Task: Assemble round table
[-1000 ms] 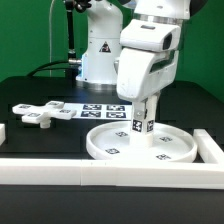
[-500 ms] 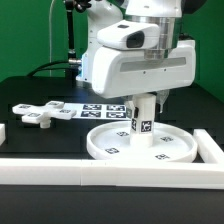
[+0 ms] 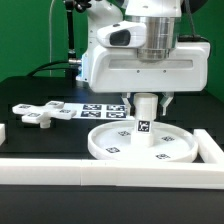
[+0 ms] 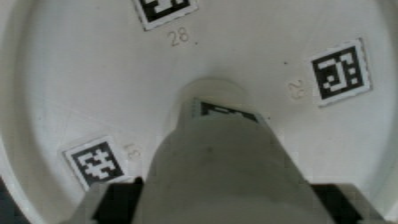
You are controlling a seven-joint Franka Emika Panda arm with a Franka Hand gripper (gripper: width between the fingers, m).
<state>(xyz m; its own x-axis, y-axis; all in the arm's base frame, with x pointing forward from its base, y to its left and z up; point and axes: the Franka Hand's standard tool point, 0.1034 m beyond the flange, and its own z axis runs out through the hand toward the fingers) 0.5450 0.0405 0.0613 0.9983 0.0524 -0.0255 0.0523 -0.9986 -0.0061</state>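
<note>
Looking at the exterior view, I see the gripper point(image 3: 146, 101) in the middle of the frame. Its 2 fingers are held partly open by the leg point(image 3: 143, 124), which stands upright. The leg's lower end meets the middle of the disc top point(image 3: 100, 148), which lies flat in the lower centre of the frame. I cannot tell whether the leg is seated there or only touching.

The cross-shaped base point(image 3: 40, 114) lies flat at the left middle of the frame, well apart from the disc top. The marker board point(image 3: 98, 110) lies just behind the disc top. A white border bar point(image 3: 60, 172) runs along the lower edge of the frame.

In the wrist view the leg point(image 4: 222, 150) runs away from the camera toward the disc top point(image 4: 71, 90). Dark finger pads point(image 4: 118, 203) press against both its sides, and 3 square markers point(image 4: 338, 75) show on the disc top around it.
</note>
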